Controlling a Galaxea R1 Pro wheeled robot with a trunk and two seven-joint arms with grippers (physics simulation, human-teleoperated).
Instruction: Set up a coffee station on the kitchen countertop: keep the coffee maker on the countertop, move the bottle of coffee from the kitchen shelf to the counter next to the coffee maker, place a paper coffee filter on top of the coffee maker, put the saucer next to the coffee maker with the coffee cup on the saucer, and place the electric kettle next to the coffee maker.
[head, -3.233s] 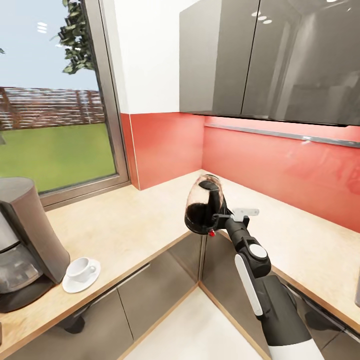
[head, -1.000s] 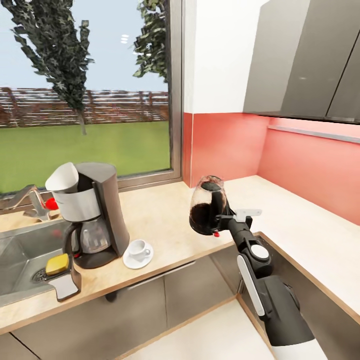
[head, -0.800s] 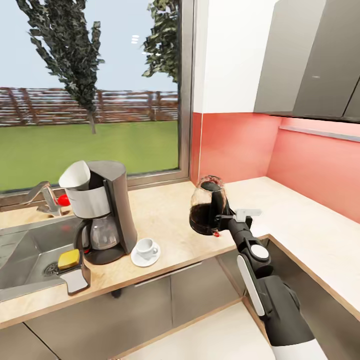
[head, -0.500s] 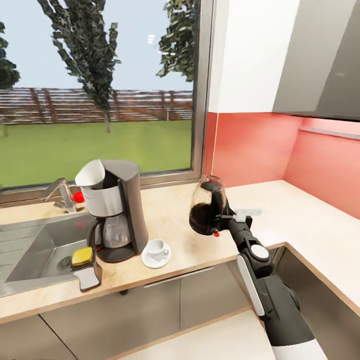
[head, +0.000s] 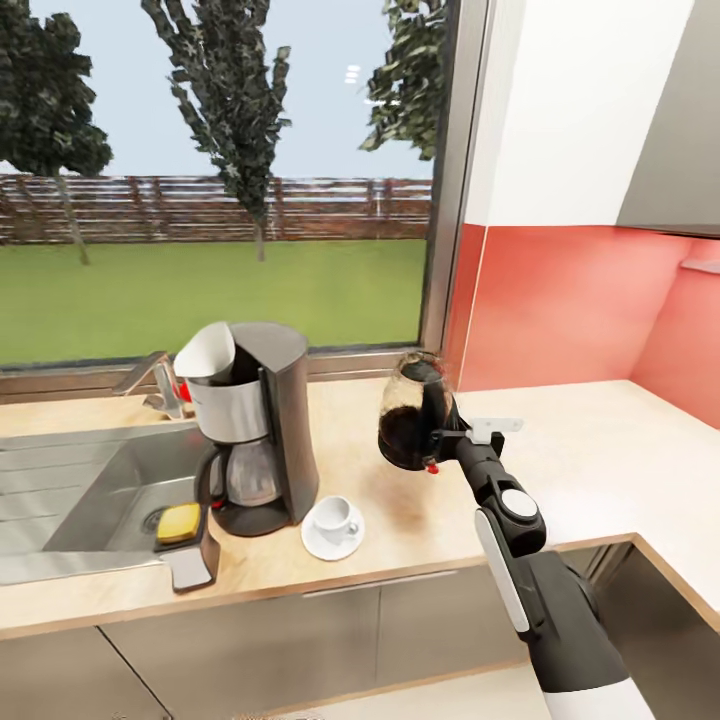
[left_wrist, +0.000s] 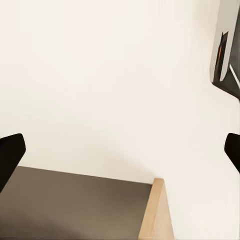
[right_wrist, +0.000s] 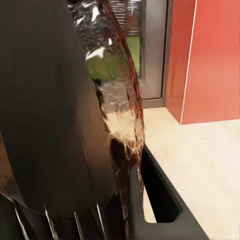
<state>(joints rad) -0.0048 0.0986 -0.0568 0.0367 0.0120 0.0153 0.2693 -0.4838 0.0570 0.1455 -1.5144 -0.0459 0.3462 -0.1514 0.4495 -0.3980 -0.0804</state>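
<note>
Head view: right claw (head: 432, 440) clamped on the electric kettle (head: 410, 424), held above the worktop (head: 560, 470), right of the coffee maker (head: 255, 425). Paper filter (head: 207, 353) on coffee maker top; cup (head: 336, 515) on saucer (head: 333, 540) just beside its base.

Left wrist: left claw (left_wrist: 120, 150) spread wide, holding nothing.

Right wrist: kettle glass (right_wrist: 112, 100) close up, gripped.

No writing, label, brand, number or sign could be read anywhere in these views
</note>
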